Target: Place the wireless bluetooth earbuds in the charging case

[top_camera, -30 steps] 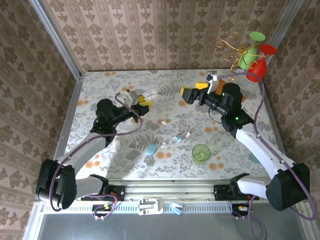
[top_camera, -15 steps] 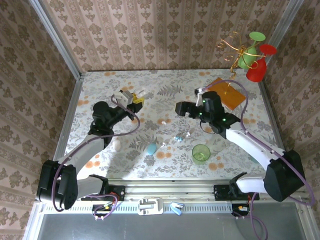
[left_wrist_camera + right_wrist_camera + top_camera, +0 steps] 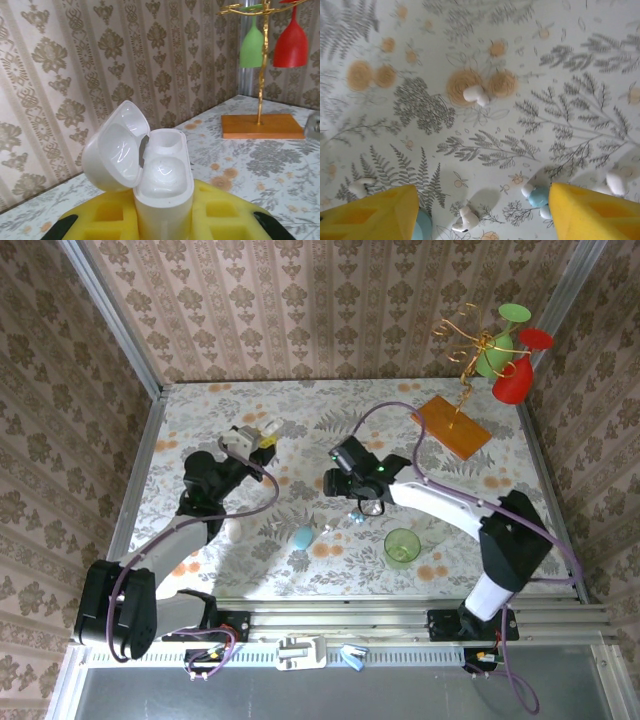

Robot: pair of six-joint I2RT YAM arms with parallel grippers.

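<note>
- While the charging case [image 3: 162, 200] is clamped upright by its lower body between the yellow pads [image 3: 222, 215] of the left gripper [image 3: 162, 227], its lid [image 3: 115, 150] is seen hinged back to the left, and both wells appear empty.
- The right gripper [image 3: 482, 212] is noted above the floral table [image 3: 560, 60], with its yellow fingers [image 3: 375, 212] spread wide and nothing held.
- The wireless bluetooth earbuds [image 3: 356, 518] are found loose on the table at the centre of the top view.
- In the right wrist view a white earbud [image 3: 476, 94] lies at upper centre.
- A second white earbud [image 3: 465, 220] lies at the bottom edge between the fingers, and a pale blue earbud [image 3: 538, 197] lies just beside the lower right finger.
- The step in hand is judged to be the pick-up of a single earbud.
- One earbud should be chosen and the fingers centred on either side of it before any descent.
- Closing should be delayed until the tips are nearly on the cloth, so that the small smooth piece is not flicked away.
- The cluster at lower right should be avoided, or two pieces may be caught together.
</note>
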